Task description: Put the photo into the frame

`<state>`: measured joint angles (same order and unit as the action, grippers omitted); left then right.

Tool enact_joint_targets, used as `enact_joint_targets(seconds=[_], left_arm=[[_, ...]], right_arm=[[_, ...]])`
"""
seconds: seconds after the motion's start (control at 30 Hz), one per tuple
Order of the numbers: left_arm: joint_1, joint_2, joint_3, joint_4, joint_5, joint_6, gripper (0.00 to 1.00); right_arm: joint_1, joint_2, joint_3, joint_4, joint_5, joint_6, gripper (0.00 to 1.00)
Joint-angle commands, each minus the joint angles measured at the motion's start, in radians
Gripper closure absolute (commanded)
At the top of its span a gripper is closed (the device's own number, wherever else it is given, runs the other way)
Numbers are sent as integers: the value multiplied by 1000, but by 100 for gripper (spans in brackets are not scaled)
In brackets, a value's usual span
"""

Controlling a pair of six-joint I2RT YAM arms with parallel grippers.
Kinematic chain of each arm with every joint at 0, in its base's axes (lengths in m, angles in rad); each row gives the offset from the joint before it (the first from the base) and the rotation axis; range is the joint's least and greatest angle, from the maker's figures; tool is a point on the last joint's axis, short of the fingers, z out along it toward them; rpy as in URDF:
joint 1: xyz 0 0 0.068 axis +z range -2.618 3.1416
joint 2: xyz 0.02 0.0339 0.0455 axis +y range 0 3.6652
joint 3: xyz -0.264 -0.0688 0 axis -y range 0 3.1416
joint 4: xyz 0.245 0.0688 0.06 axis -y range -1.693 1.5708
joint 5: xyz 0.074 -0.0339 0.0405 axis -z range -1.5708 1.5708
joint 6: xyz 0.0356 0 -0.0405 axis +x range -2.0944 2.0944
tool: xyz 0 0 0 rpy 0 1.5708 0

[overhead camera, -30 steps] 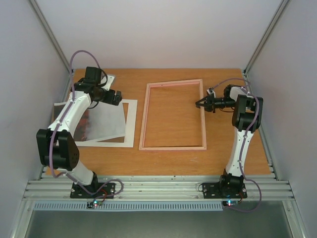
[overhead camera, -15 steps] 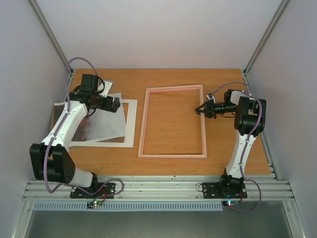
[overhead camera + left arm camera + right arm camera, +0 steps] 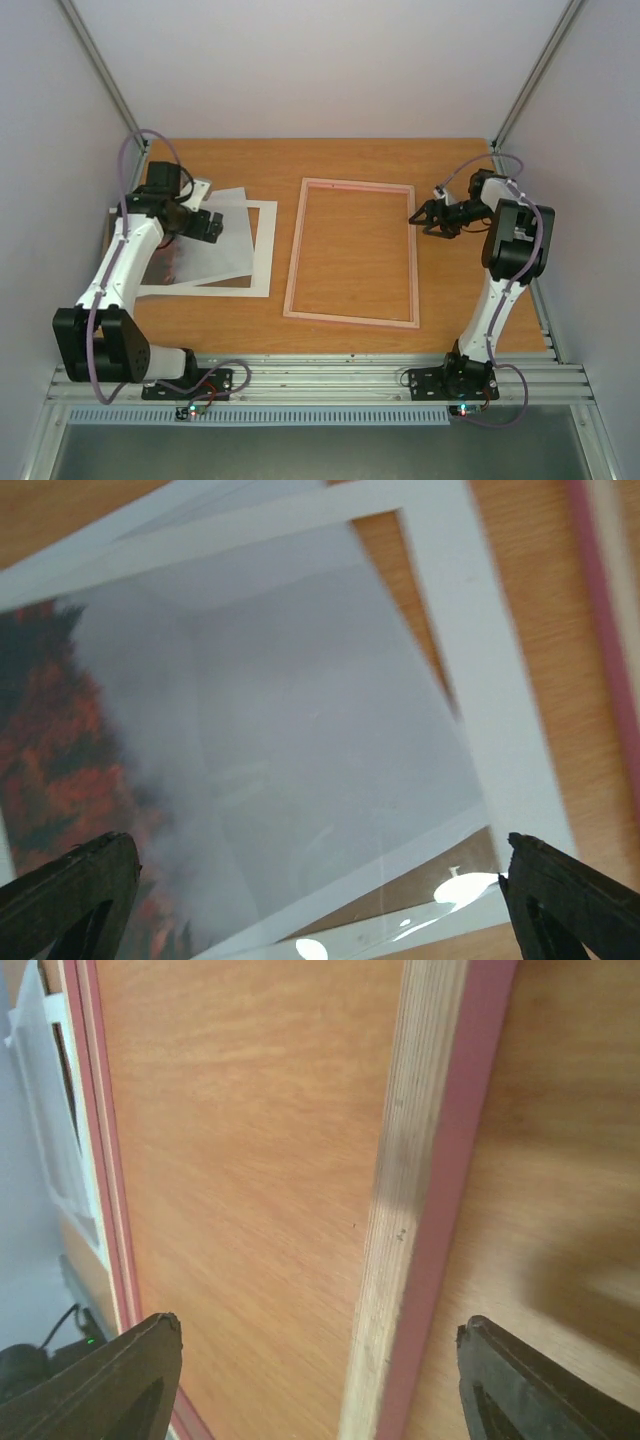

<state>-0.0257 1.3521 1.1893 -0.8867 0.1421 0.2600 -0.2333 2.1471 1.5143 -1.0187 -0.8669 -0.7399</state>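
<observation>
Photo (image 3: 205, 240) is lying flat on the wooden table (image 3: 450, 300) in the left half of the top view. It is sitting slightly askew under a white mat border (image 3: 262, 250), with its grey sky toward the right and its red-orange trees toward the left. Beside it, in the centre of that view, the frame (image 3: 352, 183) is lying flat and apart from the mat, with bare table showing through its opening. The left arm is rising from its base at the lower left and running up the left side. It is bending at the upper left, so that the left gripper (image 3: 212, 227) is pointing rightward above the photo's upper part. In the left wrist view (image 3: 320, 875) its jaws are standing wide, one fingertip (image 3: 75, 880) at the lower left and the other at the lower right. Nothing is being held between them, and the photo (image 3: 250, 730) and the mat (image 3: 470, 650) are lying below. The right arm is climbing from its base at the lower right, folding at its elbow on the right side and reaching back leftward. The right gripper (image 3: 421, 219) is hovering just beside the frame's upper right corner. In the right wrist view (image 3: 320, 1360) its jaws are also spread apart and gripping nothing. The frame's right rail (image 3: 420, 1190), pale wood edged with pink, is running between them below. A purple cable (image 3: 130, 150) is looping over the left arm's elbow.
</observation>
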Motion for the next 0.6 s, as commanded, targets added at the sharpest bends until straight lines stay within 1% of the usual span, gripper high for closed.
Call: enact_joint_targets(seconds=[0.0,0.13,0.27,0.43,0.57], left_arm=[[111,38,-1,-61,-10,11,1],[227,100,4,-67,-18,27,1],[310,175,2,-39,-42,81,1],[359,264,4,5,-65,143,1],[374,351,46,-5,-56,149,1]], right_arm=[[-6,-102,60,6,56,2,21],[25,-140,89,2,43,11,19],[99,-178,93,6,15,33,19],[221,-234,66,62,-9,91,19],[366,-250,54,129,-4,164,19]])
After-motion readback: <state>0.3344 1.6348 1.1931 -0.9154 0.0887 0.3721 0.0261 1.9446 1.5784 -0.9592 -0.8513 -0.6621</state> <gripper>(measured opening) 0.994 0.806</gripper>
